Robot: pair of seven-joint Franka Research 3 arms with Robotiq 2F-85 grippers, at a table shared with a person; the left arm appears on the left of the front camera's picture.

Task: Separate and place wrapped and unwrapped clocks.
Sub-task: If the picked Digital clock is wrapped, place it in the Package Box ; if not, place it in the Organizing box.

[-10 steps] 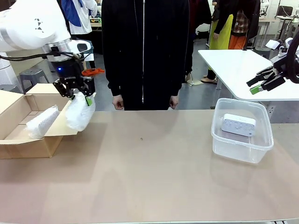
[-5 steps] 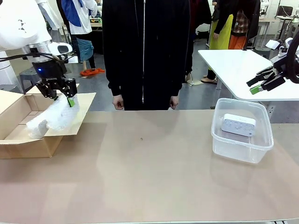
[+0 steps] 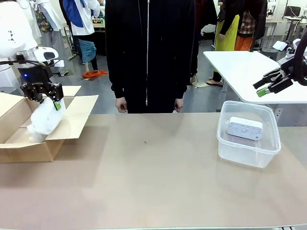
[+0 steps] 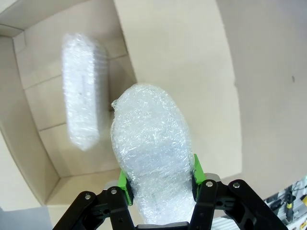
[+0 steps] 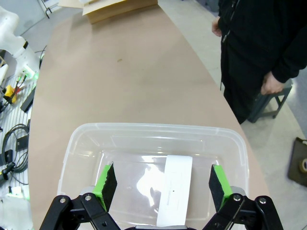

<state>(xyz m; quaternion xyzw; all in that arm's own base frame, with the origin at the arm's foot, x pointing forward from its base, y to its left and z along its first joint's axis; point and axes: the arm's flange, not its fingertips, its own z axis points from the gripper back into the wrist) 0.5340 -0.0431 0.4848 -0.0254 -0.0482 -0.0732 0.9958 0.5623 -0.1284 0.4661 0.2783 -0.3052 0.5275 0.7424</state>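
Note:
My left gripper (image 3: 44,99) is shut on a wrapped clock (image 3: 46,117), a crinkly white bundle hanging tilted over the open cardboard box (image 3: 29,149) at the table's left. In the left wrist view the bundle (image 4: 151,158) sits between the green pads, and a second wrapped clock (image 4: 81,91) lies on the box floor beyond it. The unwrapped clock (image 3: 245,128), a bare white block, lies in the clear tub (image 3: 242,153) on the right. My right gripper (image 3: 263,87) hangs open above the tub, and its wrist view looks down on that clock (image 5: 175,189).
A person in black stands at the far edge with both hands (image 3: 121,104) hanging by the table. The box's flap (image 3: 76,117) lies open toward the middle. A second white table (image 3: 240,67) stands behind on the right. Bare brown tabletop (image 3: 153,172) runs between box and tub.
My left gripper has carried the wrapped clock leftward, from above the box's flap to over the inside of the box. The right arm has not moved.

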